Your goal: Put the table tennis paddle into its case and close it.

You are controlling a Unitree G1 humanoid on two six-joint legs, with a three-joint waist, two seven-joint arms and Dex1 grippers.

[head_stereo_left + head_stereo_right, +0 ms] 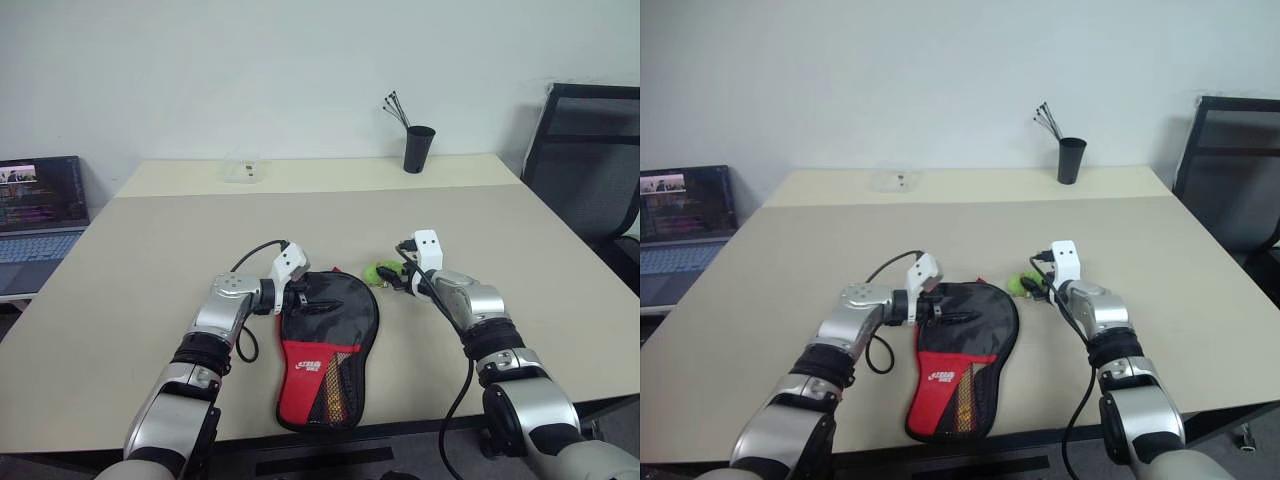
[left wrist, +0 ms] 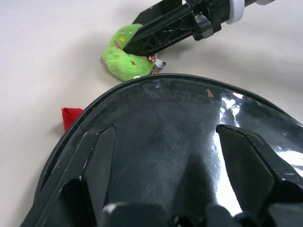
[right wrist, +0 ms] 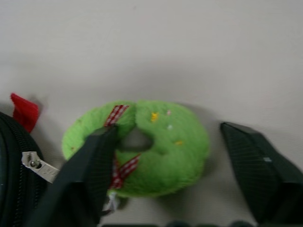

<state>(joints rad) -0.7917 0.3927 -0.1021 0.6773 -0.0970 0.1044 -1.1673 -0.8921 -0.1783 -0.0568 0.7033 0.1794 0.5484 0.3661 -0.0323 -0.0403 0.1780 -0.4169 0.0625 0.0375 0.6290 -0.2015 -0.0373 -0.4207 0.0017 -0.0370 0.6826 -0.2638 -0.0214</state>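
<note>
The case [image 1: 328,350] lies nearest, at the front edge of the table [image 1: 150,260], its narrow red-panelled, mesh-pocketed end toward the robot and its round black end pointing away. Whether the table tennis paddle sits inside the case cannot be told.

The left gripper [image 1: 300,297] rests at the left rim of the round end. In the left wrist view its two black fingers [image 2: 94,161] stand well apart over the glossy black surface, clamped on nothing. A small red tab [image 2: 71,117] pokes out from the case's far rim.

The right gripper [image 1: 392,277] reaches in from the right, just past the case's top right edge. Its fingers [image 3: 90,165] are spread on either side of a small green plush ring [image 3: 156,146] with red checked ribbon: one finger lies over the ring's near-side edge, the other stands clear beside it. They do not press the ring. The ring sits just beside the case rim, close to the silver zipper pull [image 3: 40,165].

Farther back stand a black cup [image 1: 419,148] holding thin sticks and a small clear object [image 1: 243,170]. A laptop [image 1: 40,215] sits off the table's left side, a black chair [image 1: 590,170] off its right
</note>
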